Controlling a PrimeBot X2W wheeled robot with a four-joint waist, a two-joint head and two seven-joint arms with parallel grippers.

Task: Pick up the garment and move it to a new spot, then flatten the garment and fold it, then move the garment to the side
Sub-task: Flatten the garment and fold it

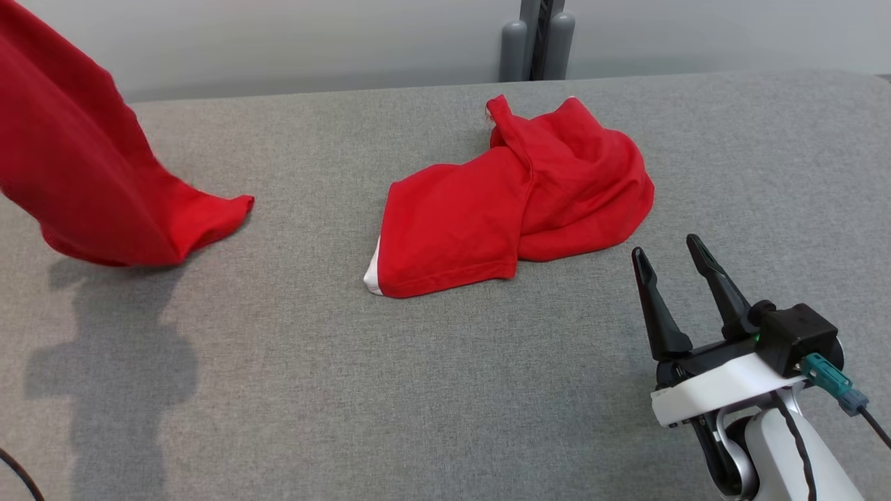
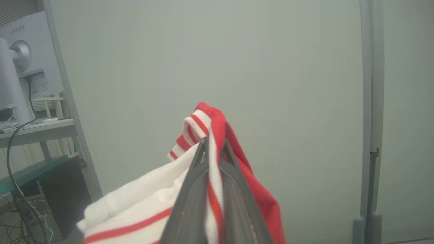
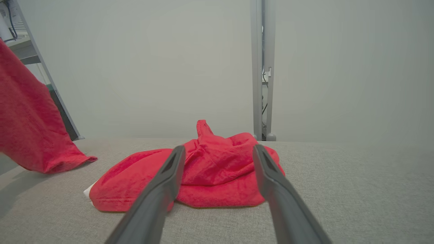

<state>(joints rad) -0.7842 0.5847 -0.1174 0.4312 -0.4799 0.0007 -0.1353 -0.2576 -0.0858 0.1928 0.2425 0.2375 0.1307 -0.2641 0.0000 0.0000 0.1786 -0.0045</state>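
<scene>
A red garment [image 1: 90, 174] hangs at the far left in the head view, its lower end touching the grey table [image 1: 278, 390]. In the left wrist view my left gripper [image 2: 214, 142] is shut on that garment's red-and-white striped edge [image 2: 200, 123], lifted in front of a pale wall. The same hanging cloth [image 3: 27, 128] shows at the left of the right wrist view. My right gripper [image 1: 665, 248] stands open near the table's right front, nothing between its fingers [image 3: 218, 148]. It points at a second, crumpled red garment [image 1: 515, 202] lying mid-table [image 3: 203, 176].
The table is covered in grey cloth and ends at a pale wall. A grey post [image 1: 536, 42] stands behind its back edge. A desk with a monitor [image 2: 20, 51] and cables stands off to one side in the left wrist view.
</scene>
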